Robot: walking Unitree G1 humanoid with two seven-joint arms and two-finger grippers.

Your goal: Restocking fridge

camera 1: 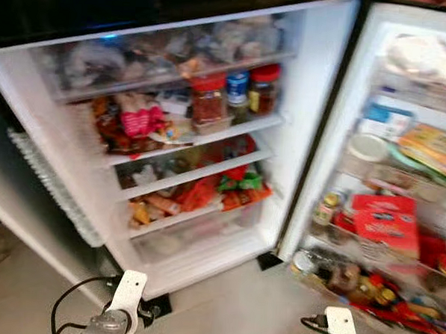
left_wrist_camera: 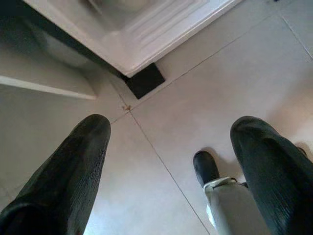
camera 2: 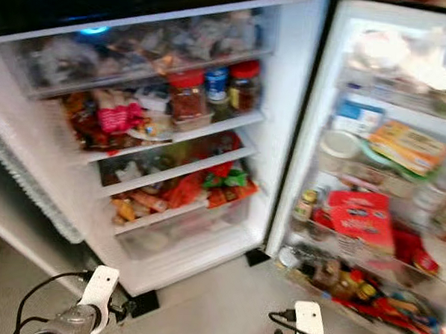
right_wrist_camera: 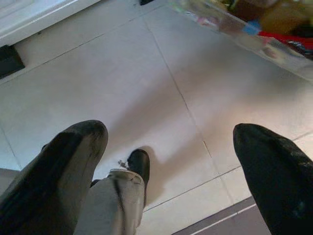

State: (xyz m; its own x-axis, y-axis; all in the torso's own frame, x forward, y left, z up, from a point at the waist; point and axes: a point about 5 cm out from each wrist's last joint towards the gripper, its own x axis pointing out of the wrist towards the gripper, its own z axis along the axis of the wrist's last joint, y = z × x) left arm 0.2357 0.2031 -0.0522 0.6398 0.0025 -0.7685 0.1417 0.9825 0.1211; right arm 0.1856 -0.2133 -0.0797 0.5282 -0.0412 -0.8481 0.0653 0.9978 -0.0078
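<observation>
The fridge (camera 1: pixel 301 104) stands open, its shelves full, while both the left gripper (left_wrist_camera: pixel 171 161) and the right gripper (right_wrist_camera: pixel 168 166) hang wide and empty over the floor (right_wrist_camera: pixel 146 73); the jars (camera 1: pixel 209 99) at the shelf's right edge look heavy, slippery and fragile, best held around the body.

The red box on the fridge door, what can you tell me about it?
The red box looks like a flat cardboard pack, bright red with a white band and small dark print that is too blurred to read. It leans upright in a clear door shelf of the open fridge door, about midway up. A small yellow-lidded jar stands just to its left and more red packaging sits to its right. Nothing is holding it.
</observation>
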